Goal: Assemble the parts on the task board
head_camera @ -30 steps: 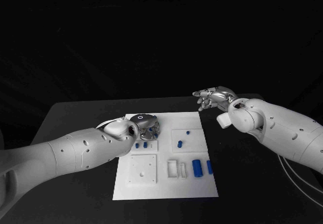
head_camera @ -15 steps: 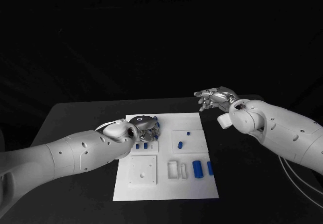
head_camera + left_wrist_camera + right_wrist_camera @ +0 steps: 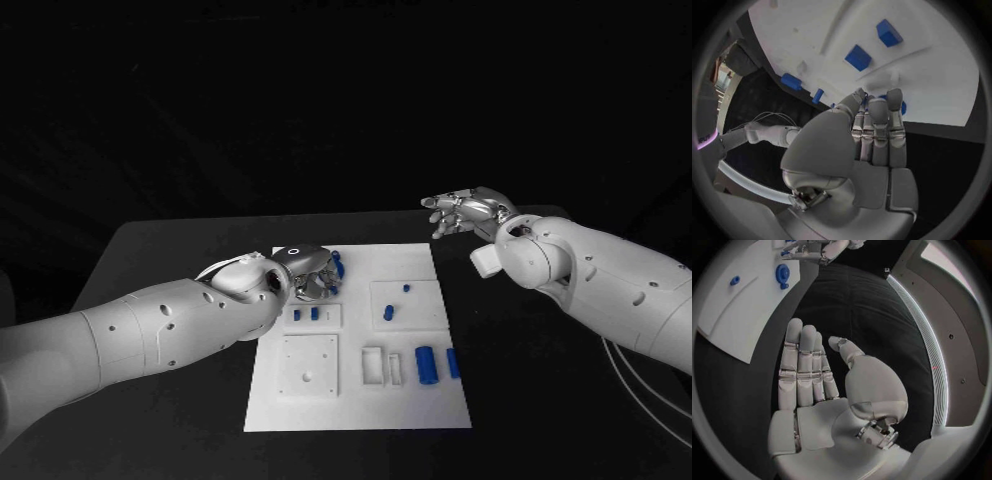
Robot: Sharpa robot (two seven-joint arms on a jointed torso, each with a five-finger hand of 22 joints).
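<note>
A black surface [image 3: 159, 250] carries the white task board [image 3: 361, 400]. The left hand [image 3: 306, 270] rests over the board's far-left corner, fingertips closed on a blue part [image 3: 338, 266]. The right hand [image 3: 469, 212] hovers off the board's far-right corner, curled and empty. More blue parts [image 3: 424, 362] lie beside the board's near-right trays.

Task board [image 3: 411, 400] plain white on a black table [image 3: 159, 260]; parts [image 3: 424, 362] bright blue. Arms [image 3: 620, 285] white with small dark dots; both hands [image 3: 464, 212] silver.
</note>
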